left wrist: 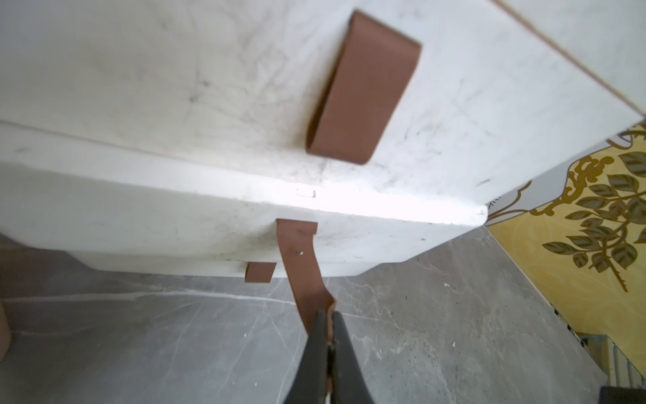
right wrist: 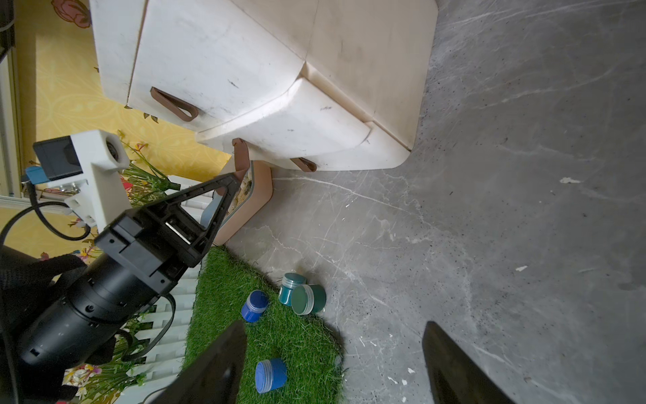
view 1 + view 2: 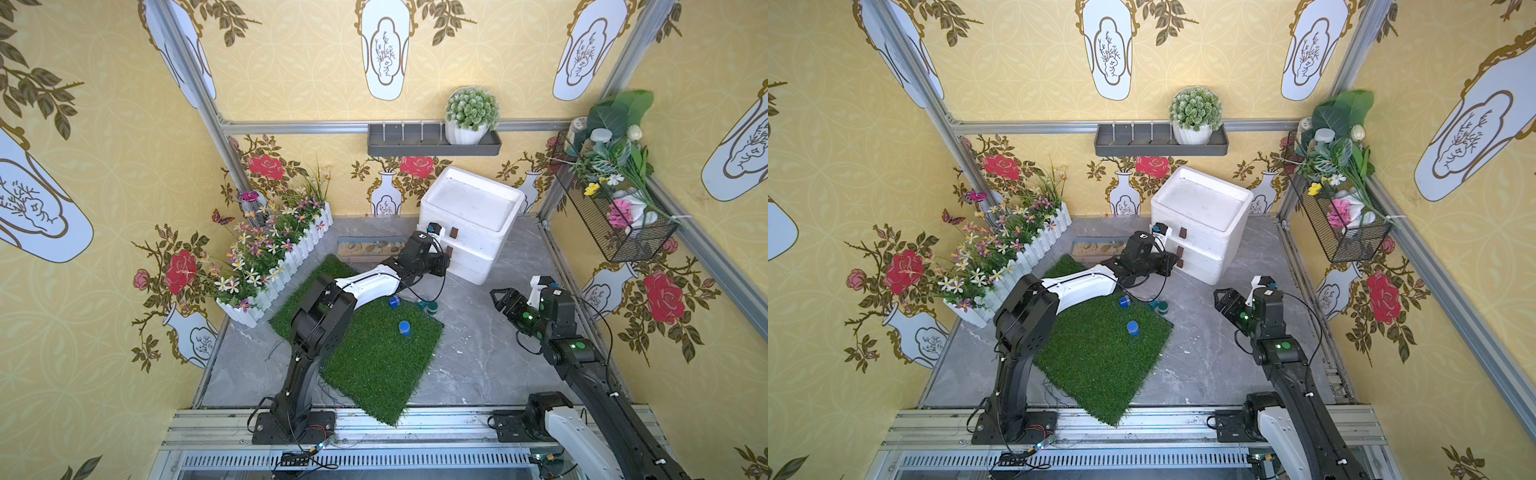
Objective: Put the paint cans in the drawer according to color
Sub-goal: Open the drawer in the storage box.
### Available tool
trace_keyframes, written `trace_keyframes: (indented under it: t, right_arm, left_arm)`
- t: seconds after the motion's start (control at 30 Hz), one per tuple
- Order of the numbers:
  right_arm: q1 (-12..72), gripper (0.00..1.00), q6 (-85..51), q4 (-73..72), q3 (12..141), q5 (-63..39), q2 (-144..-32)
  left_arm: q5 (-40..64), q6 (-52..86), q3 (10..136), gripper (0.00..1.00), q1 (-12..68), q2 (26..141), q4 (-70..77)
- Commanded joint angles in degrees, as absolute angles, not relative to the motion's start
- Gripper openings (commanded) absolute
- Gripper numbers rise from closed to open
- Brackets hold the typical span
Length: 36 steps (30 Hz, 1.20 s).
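Observation:
The white drawer chest (image 3: 469, 208) stands at the back, with three brown strap handles. My left gripper (image 1: 327, 313) is shut on the middle drawer's handle (image 1: 300, 266), whose strap is stretched taut. That drawer's front juts a little past the top one. Two blue paint cans (image 3: 393, 301) (image 3: 404, 328) lie on the grass mat. Two teal paint cans (image 2: 292, 288) (image 2: 309, 299) lie together at the mat's edge. My right gripper (image 3: 496, 299) hangs open to the right of the cans, with nothing between its fingers.
A green grass mat (image 3: 374, 357) covers the middle of the grey floor. A white picket planter with flowers (image 3: 282, 257) lines the left side. A tan tray of sand and pebbles (image 3: 370, 247) lies left of the chest. A wire basket (image 3: 615, 224) hangs on the right wall.

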State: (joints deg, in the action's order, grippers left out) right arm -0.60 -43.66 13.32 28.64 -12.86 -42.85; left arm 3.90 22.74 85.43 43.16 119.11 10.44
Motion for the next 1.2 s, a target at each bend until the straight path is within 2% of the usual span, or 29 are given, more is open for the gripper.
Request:
trace_keyframes:
  t: [0.0, 0.37, 0.6, 0.67, 0.77, 0.93, 1.1, 1.17]
  right_arm:
    - [-0.6, 0.80, -43.8, 10.3, 29.0, -12.9, -43.2]
    - [-0.6, 0.79, -42.9, 10.0, 30.0, -14.3, -42.7]
    - [-0.4, 0.79, -41.7, 10.0, 31.6, -17.1, -42.2]
    - [-0.1, 0.79, -41.3, 9.9, 32.1, -18.7, -42.0]
    - [0.4, 0.79, -41.1, 9.3, 32.6, -21.6, -41.8]
    - [4.5, 0.79, -40.1, 9.3, 33.9, -23.7, -42.7]
    - [15.8, 0.79, -34.7, 14.2, 38.6, -18.8, -50.1]
    - [21.3, 0.79, -31.4, 18.7, 42.5, -14.0, -54.7]
  left_arm:
    - [6.2, 21.3, 80.4, 0.00, 43.5, 116.6, 12.8]
    - [7.5, 20.9, 69.5, 0.00, 44.3, 110.0, 16.1]
    - [7.4, 21.1, 67.7, 0.01, 44.3, 107.4, 16.9]
    - [6.3, 21.5, 67.2, 0.30, 44.4, 106.0, 16.4]
    - [3.9, 21.5, 65.2, 0.55, 44.4, 102.1, 16.5]
    - [-4.1, 20.1, 56.4, 0.75, 44.3, 90.6, 18.6]
    - [-15.5, 21.5, 38.5, 1.00, 44.0, 76.3, 26.7]
    - [-16.8, 25.2, 31.3, 1.00, 42.9, 71.8, 30.2]
